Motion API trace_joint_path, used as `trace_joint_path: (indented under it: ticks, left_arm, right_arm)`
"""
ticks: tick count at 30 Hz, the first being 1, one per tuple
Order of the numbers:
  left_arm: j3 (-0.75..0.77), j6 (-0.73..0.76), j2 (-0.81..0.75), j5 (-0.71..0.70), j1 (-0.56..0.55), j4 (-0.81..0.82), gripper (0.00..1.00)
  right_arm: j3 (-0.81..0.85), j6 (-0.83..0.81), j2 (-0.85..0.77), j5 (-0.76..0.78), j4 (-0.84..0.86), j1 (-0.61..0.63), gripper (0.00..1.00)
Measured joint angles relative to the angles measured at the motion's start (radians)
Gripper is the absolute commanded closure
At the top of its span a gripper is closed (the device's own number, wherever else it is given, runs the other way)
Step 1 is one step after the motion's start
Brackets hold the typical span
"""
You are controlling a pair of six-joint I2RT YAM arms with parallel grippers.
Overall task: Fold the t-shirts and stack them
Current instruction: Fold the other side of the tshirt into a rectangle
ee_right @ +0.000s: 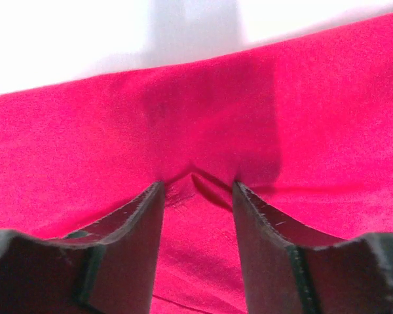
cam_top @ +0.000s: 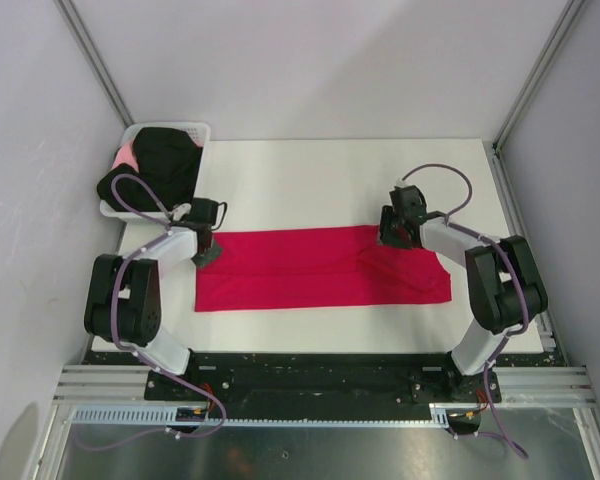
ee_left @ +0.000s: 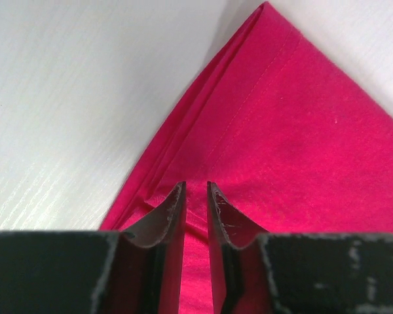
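Observation:
The crimson red t-shirt lies folded into a long flat band across the middle of the table. My left gripper is at its far left corner. In the left wrist view the jaws stand almost together, with the red cloth in the narrow gap. My right gripper is on the far edge towards the right. It is open in the right wrist view, with its tips pressed on the cloth and a small pucker between them. Black t-shirts lie heaped in the basket.
The white plastic basket stands at the far left corner of the white table, with something pink at its left side. Grey walls and metal frame posts close in the table on three sides.

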Motion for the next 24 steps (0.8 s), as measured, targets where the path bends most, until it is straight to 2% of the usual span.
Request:
trace_joint_path:
  ticks: [6, 9, 19, 24]
  left_arm:
    - [0.0, 0.0, -0.032, 0.005, 0.0, 0.0, 0.77]
    - [0.0, 0.0, -0.048, 0.008, 0.0, 0.0, 0.77]
    - [0.0, 0.002, -0.098, 0.018, 0.0, -0.001, 0.77]
    - [0.0, 0.011, -0.119, 0.034, 0.0, -0.001, 0.77]
  right_arm:
    - [0.015, -0.009, 0.014, 0.022, -0.014, 0.016, 0.85]
    - [0.022, -0.003, 0.013, 0.037, -0.034, 0.032, 0.94]
    - [0.023, 0.081, -0.054, 0.085, -0.169, 0.144, 0.96]
    - [-0.014, 0.154, -0.112, 0.084, -0.19, 0.213, 0.87]
